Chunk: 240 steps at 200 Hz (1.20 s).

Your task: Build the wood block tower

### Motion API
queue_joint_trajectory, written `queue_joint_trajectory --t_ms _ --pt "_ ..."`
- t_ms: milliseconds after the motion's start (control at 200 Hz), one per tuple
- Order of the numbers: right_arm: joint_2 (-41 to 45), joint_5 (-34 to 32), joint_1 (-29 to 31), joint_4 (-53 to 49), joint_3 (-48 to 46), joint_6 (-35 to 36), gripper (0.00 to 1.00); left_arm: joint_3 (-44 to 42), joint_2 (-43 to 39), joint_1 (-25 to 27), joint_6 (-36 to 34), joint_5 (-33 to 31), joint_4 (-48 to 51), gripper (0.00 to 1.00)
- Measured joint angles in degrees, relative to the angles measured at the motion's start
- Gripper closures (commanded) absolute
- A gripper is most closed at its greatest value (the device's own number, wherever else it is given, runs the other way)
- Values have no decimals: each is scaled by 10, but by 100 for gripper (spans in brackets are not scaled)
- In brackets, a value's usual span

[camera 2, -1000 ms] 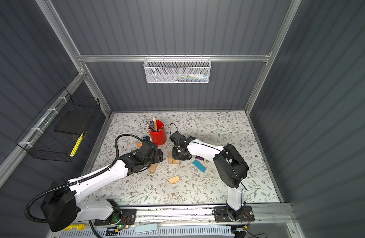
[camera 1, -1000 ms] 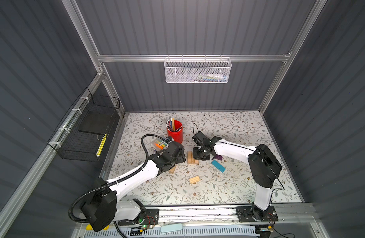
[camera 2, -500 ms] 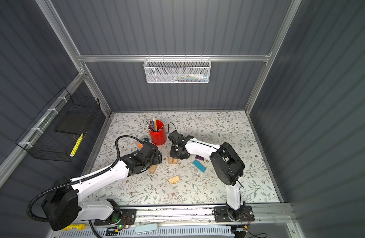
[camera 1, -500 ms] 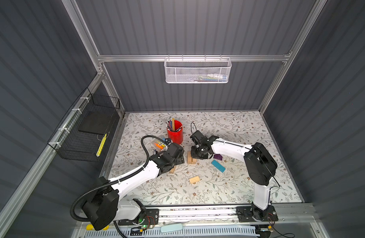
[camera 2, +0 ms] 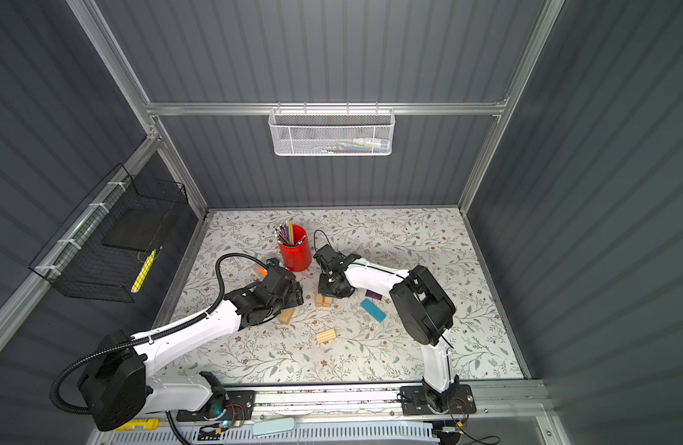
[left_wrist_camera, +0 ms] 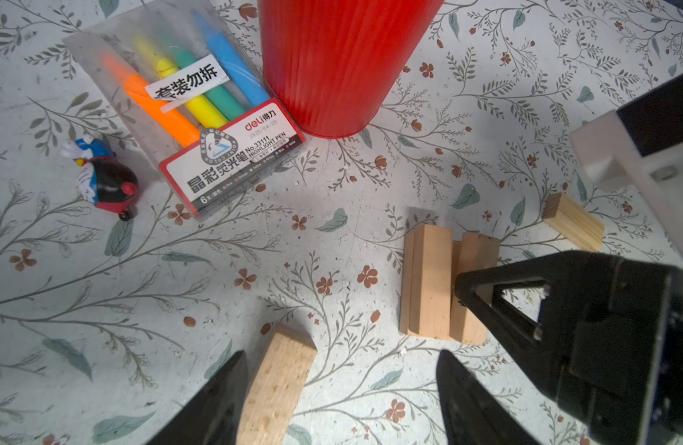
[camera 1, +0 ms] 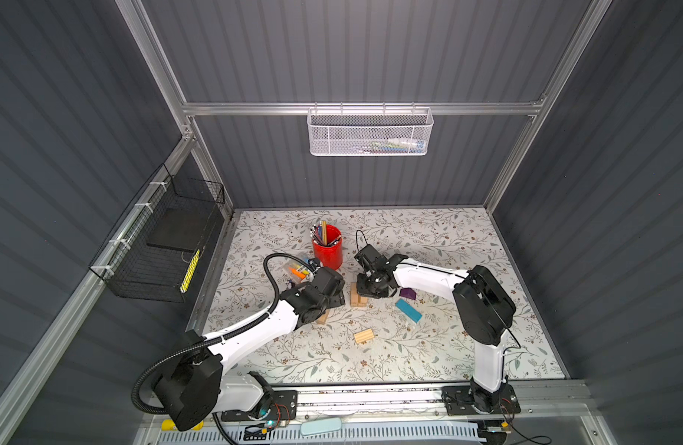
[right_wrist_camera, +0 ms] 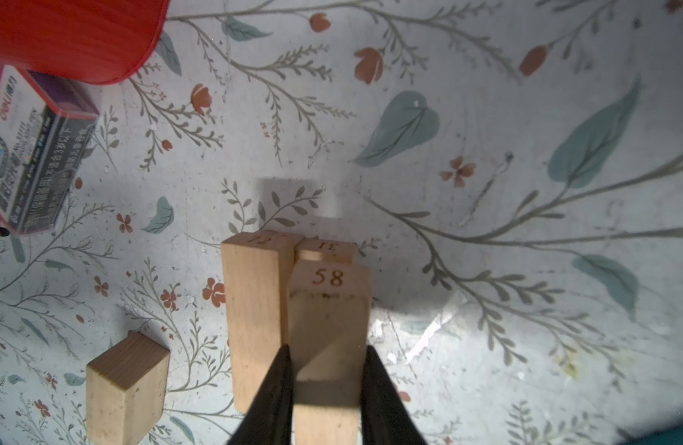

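Observation:
A low stack of tan wood blocks [camera 1: 358, 299] [camera 2: 323, 300] stands mid-table. My right gripper [right_wrist_camera: 327, 348] [camera 1: 366, 289] is shut on a tan brick marked 58 [right_wrist_camera: 328, 308]. That brick lies alongside the brick marked 12 [right_wrist_camera: 251, 308] and over the brick marked 31 [right_wrist_camera: 326, 249]. My left gripper [left_wrist_camera: 341, 354] [camera 1: 335, 299] is open just left of the stack. A loose tan block [left_wrist_camera: 278, 385] [camera 2: 286, 316] lies beside one of its fingers. Another tan block [camera 1: 363, 336], the blue block [camera 1: 408, 310] and the purple piece [camera 1: 408, 293] lie on the mat.
A red pencil cup [camera 1: 327, 250] [left_wrist_camera: 343, 65] stands just behind the stack. A pack of coloured markers [left_wrist_camera: 189, 115] and a small toy figure [left_wrist_camera: 100, 177] lie to its left. One more tan block [left_wrist_camera: 573, 225] rests beyond the stack. Wire baskets hang on the walls.
The right arm has drawn slightly left, still gripping its brick at the stack. The left arm has barely moved.

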<state>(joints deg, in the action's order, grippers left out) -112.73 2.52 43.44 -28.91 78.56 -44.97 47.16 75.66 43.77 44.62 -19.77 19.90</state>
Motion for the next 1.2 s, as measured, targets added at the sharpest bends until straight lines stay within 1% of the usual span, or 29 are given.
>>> queue_joint_trajectory --t_ms 130,230,415,846,976,1061,1126,1201 --pt "-2 0 0 2 0 0 75 0 0 0 0 0 0 23" --pt "-3 0 0 2 0 0 71 0 0 0 2 0 0 23" --pt "-3 1 0 4 0 0 68 0 0 0 2 0 0 23" --pt "-1 1 0 6 0 0 65 0 0 0 2 0 0 23" --pt "19 1 -1 5 -7 0 66 0 0 0 2 0 0 23" --pt "49 3 -5 8 -21 1 66 0 0 0 2 1 0 25" --pt "73 13 -12 19 -40 2 68 0 1 0 1 3 -1 28" --pt "92 33 -23 32 -60 2 68 0 9 -1 0 11 -5 29"
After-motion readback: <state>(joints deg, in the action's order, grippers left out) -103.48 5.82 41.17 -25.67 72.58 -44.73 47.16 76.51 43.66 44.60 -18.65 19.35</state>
